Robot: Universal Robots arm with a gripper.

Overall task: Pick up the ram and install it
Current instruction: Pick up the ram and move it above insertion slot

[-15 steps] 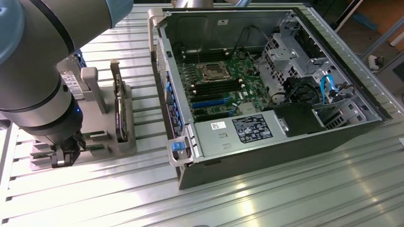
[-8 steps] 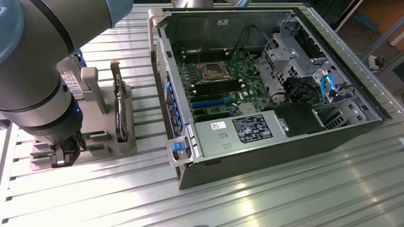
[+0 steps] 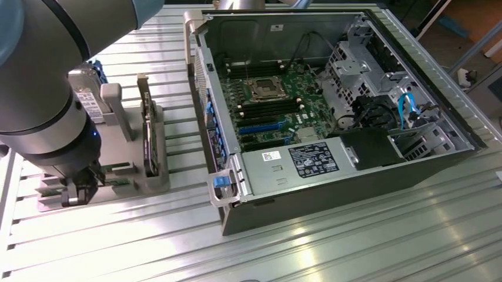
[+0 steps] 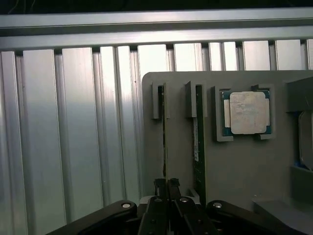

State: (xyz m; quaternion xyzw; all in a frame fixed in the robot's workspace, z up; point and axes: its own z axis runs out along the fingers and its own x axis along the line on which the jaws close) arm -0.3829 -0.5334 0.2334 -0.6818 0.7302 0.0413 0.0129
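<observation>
An open computer case (image 3: pixel 353 188) lies on its side on a slatted metal table (image 3: pixel 353 247), its motherboard (image 3: pixel 271 111) facing up with an empty processor socket (image 3: pixel 263 88) near the middle. A labelled power supply (image 3: pixel 312 160) sits beside the board, and blue cables (image 3: pixel 404 108) loop by the drive cage. At the exterior view's left, a grey parts holder (image 4: pixel 234 166) carries a silver processor chip (image 4: pixel 248 112) and a dark expansion card (image 3: pixel 147 126) standing on edge.

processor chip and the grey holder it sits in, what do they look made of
The processor chip: pale silver lid with a dull sheen, likely metal, on a green-blue board edge. The grey holder: uniform matte grey with no glare, probably plastic.
</observation>
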